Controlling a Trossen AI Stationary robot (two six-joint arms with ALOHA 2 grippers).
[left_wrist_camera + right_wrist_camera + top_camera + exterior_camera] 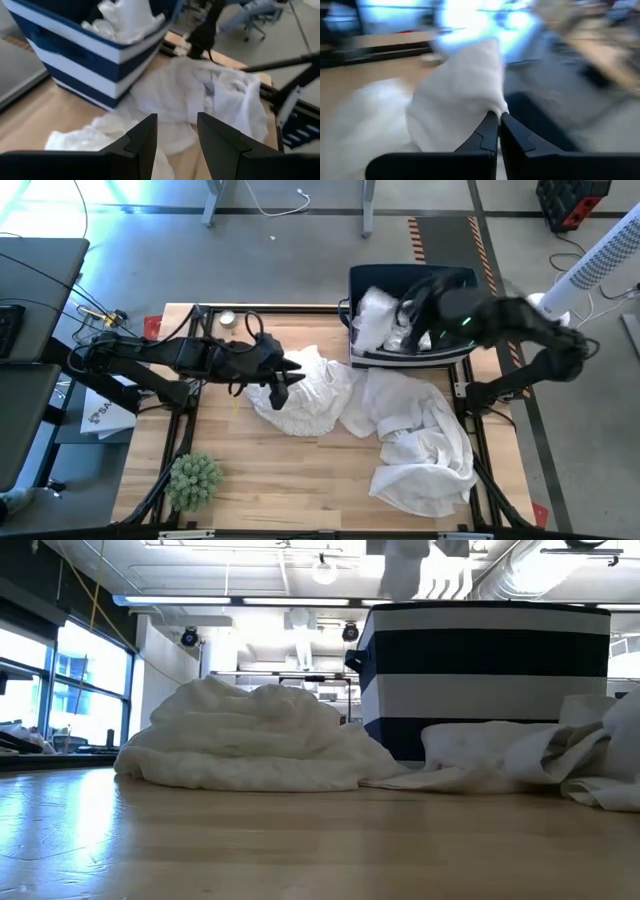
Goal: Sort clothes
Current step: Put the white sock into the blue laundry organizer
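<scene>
A white garment (305, 395) lies heaped at the table's middle, and a second white garment (415, 440) is spread at the right. My left gripper (290, 375) is open and empty high above the middle heap; in its wrist view (176, 135) the garment shows between the fingers. My right gripper (412, 308) hovers over the navy-and-white striped bin (455, 285) at the far right and is shut on a white garment (460, 95). More white cloth (375, 315) lies inside the bin. No black or navy garment shows. My right gripper pinches a bunched fold of the white garment (494, 107) between its two shut fingers. The cloth hangs below the gripper above the bin and shows at the top of the low view (430, 570). How many layers it holds I cannot tell.
A green spiky plant (193, 480) stands at the table's near left corner. A small round object (227, 319) sits at the far left edge. The bin's wall (480, 670) stands behind both garments. Bare wood lies between the plant and the heaps.
</scene>
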